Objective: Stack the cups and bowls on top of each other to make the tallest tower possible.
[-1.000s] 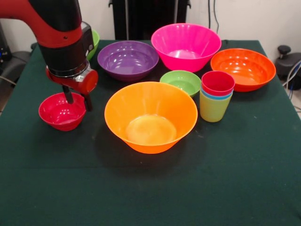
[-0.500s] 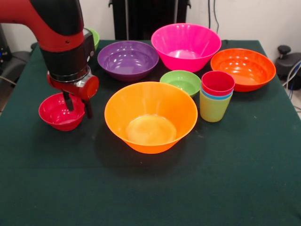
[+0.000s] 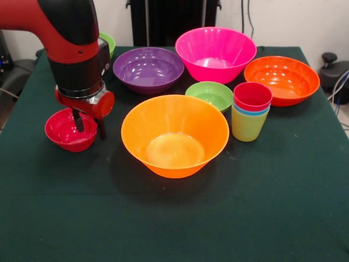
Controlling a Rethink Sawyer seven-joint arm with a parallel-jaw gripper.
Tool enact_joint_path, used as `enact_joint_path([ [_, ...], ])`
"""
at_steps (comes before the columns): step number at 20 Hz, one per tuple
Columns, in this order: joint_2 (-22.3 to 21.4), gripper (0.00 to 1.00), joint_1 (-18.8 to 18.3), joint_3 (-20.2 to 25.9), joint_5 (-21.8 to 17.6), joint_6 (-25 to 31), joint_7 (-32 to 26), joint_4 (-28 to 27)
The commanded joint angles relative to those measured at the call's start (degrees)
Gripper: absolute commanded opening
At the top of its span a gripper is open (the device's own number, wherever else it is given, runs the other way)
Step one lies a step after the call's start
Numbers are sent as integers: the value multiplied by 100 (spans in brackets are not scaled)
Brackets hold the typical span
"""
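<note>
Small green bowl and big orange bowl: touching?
Cannot tell. In the front view, the big orange bowl's far rim overlaps the small green bowl's base, hiding any gap or contact.

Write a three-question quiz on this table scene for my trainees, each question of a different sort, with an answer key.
1. True or false: the three cups are nested, with the red one on top.
2. Which bowl is the gripper at? A) purple bowl B) small red bowl C) pink bowl
3. Fill in: the bowl nearest the camera is the big ______ bowl.

Key
1. True; the yellow-green cup is lowest, and a blue rim shows between.
2. B; one finger reaches inside it and the other hangs outside its rim.
3. Orange.
</note>
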Motion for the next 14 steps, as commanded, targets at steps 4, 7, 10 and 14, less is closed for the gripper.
enact_joint_path([
  [4,239,100,264,-310,-610,-181,-410,167],
  [7,258,100,303,-382,-629,-118,-344,156],
  [10,281,100,335,-471,-650,-134,-292,196],
  [14,315,100,295,-465,-589,-312,-257,318],
])
